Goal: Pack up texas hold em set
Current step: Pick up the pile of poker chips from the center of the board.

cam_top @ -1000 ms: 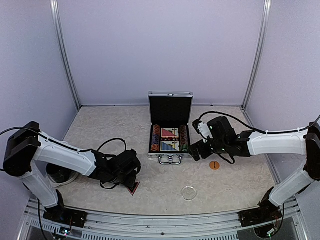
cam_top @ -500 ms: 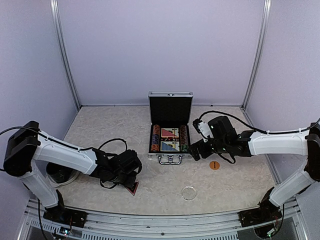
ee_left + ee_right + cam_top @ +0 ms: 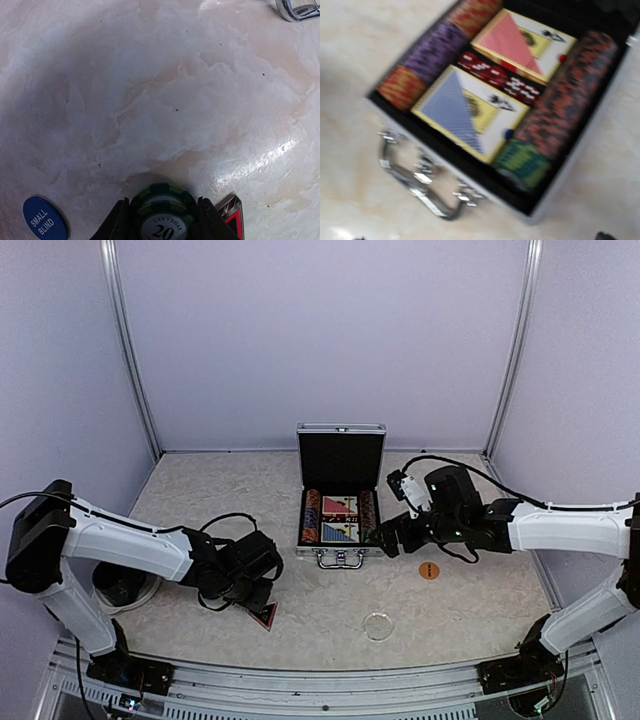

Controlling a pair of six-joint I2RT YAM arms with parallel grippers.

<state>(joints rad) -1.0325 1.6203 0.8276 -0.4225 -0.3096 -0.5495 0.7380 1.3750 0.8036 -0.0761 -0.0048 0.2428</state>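
Pale marble tabletop (image 3: 200, 500) fills a booth with lilac walls. The silver case (image 3: 341, 455) sits open in the middle, lid up at 12 o'clock. Inside lie a red card deck (image 3: 520, 42), a blue card deck (image 3: 465, 107) and chip rows (image 3: 565, 95). At 8 o'clock from the case, the left gripper (image 3: 162, 227) has its jaws clenched on a green chip (image 3: 162, 207), with a dark triangle marker (image 3: 231, 216) just beside it and a blue button (image 3: 45, 218) near. At 3 o'clock, the right gripper (image 3: 388, 538) has its jaws wide apart and empty. An orange button (image 3: 429, 570) lies at 4 o'clock.
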